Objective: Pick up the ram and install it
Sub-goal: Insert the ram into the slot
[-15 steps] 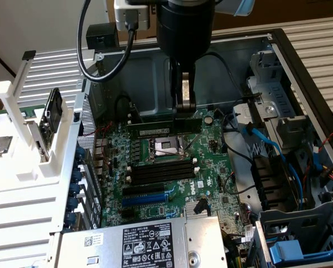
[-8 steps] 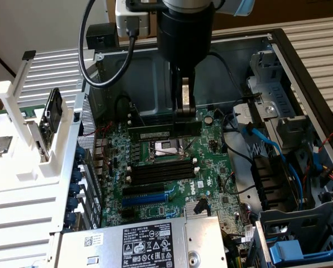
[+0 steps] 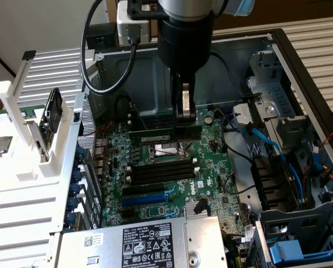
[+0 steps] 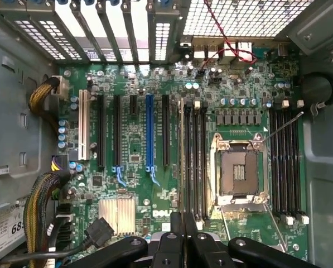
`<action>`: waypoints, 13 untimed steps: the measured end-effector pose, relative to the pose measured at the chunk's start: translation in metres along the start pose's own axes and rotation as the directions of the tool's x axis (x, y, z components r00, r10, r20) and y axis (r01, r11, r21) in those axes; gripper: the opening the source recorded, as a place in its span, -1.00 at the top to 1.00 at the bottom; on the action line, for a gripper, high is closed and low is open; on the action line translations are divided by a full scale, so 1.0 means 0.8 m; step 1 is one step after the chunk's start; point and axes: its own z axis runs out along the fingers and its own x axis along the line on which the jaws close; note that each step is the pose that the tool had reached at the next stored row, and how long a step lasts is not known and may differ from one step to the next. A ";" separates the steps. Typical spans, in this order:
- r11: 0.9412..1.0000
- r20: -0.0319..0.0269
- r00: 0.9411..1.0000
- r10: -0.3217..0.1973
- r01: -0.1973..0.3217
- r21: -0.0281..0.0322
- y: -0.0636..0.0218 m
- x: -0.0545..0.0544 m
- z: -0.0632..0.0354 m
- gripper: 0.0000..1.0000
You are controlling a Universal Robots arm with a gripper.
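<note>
Gripper [image 3: 184, 114] hangs inside the open PC case [image 3: 300, 61], fingers closed together, tips at the ram [image 3: 157, 135]. Ram is held on edge in the gripper, in the air above the board, not in a slot. Room is tight: case walls on all sides, cables [image 3: 266, 142] and drive bay on the exterior view's right, PSU [image 3: 149, 243] at the near edge. Blue expansion slot [image 4: 149, 131] is unoccupied. Outside the case, a white rack [image 3: 29, 139] holds a card [image 3: 52, 114].
</note>
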 end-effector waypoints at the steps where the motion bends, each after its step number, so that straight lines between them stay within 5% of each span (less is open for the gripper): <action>1: 1.000 0.000 1.000 0.000 0.000 0.000 0.000 0.000 0.001 0.76; 13: 1.000 0.000 1.000 0.000 0.000 0.000 -0.014 0.000 0.003 0.76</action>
